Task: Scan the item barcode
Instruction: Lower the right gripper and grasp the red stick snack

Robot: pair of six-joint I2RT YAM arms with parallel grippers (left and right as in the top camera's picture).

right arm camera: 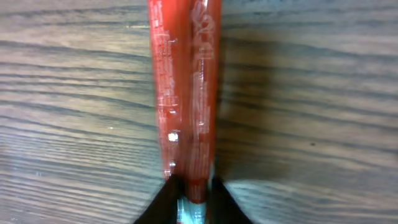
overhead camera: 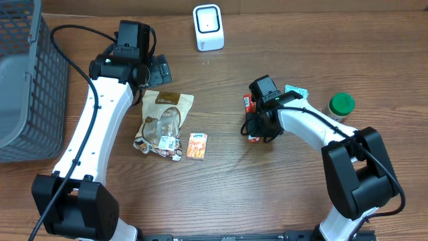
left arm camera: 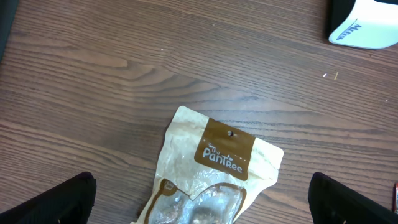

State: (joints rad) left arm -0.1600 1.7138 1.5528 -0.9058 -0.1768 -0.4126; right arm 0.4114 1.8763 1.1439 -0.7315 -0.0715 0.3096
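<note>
The right end effector (right arm camera: 189,198) pinches the red packet (right arm camera: 185,93) by its end, its length running straight ahead. The scanner (overhead camera: 208,27) lies well off, nearer the wide-open left end effector (left arm camera: 202,202).

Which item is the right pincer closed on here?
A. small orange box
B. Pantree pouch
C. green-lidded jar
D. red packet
D: in the right wrist view, the right pincer has its fingertips pressed against both sides of the near end of the red packet.
</note>
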